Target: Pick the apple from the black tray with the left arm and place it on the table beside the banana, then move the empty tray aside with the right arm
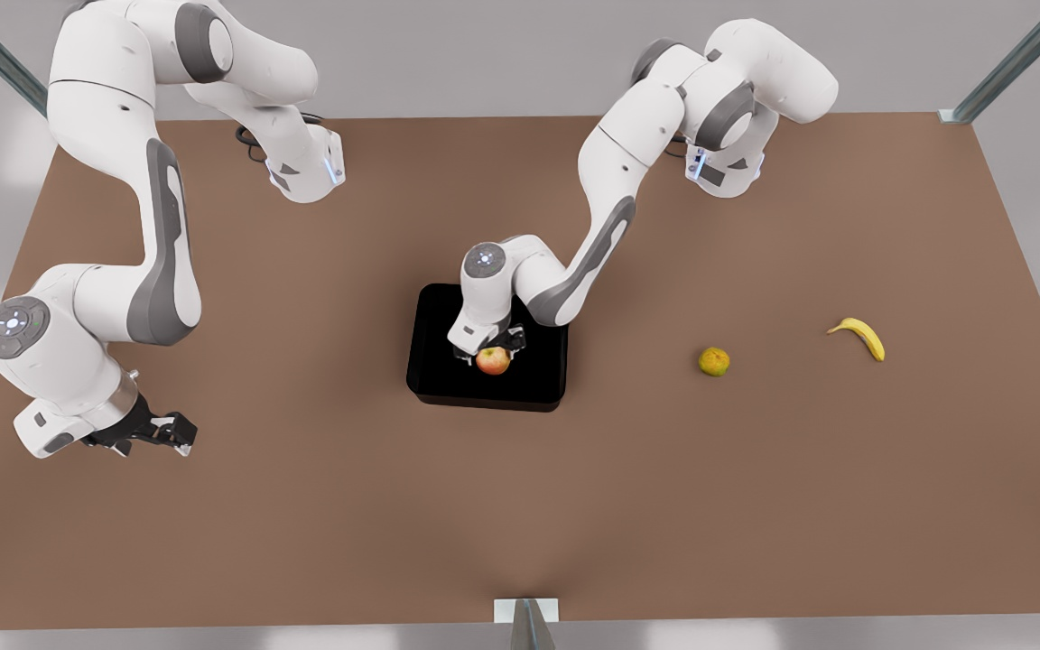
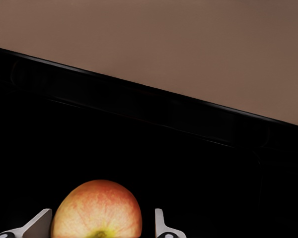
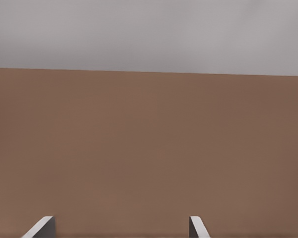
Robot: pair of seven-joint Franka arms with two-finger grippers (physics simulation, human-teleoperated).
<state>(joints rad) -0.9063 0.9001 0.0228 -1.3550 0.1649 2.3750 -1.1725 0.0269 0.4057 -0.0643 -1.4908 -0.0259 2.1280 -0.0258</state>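
While low in black tray [image 1: 434, 370], left tool [image 1: 489, 352] agape astride apple [image 1: 493, 361]; right tool [image 1: 175, 431] agape, idle aside.

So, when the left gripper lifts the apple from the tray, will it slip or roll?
The apple is round and smooth, so it would probably roll if released onto the flat table. The left gripper has a finger on each side of it, near its widest part, so the hold may be fairly secure. It looks firm, unlikely to deform.

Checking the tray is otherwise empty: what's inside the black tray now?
One red-and-yellow apple lies in the matte black tray, between the left gripper's open fingers. The gripper and arm cover part of the floor.
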